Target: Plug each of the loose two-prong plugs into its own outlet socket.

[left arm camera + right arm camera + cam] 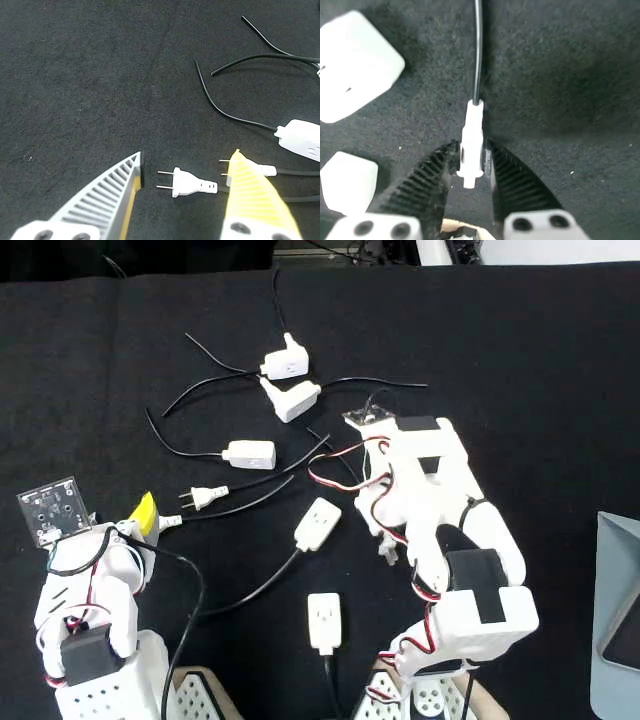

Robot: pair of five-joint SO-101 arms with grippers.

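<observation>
Precision counts: two-prong plug (472,132) clamped in right hand (470,159) must enter outlet socket (318,523) squarely (left hand (187,153) gapes over second plug (187,183)).

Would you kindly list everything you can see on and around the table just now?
Outlet sockets: five, white with black cords, three at the far middle of the table, two nearer the arms.
Loose plugs: two, white, two-prong, lying on the cloth by the left pincer.
Held plug: one, white, between the right pincer's fingers.
Cloth: one, black, covering the table.
Grey object: one, at the table's right edge, kind unclear.
Left pincer: one, a grey finger and a yellow finger, open.
Right pincer: one, black fingers, shut on the held plug.
</observation>
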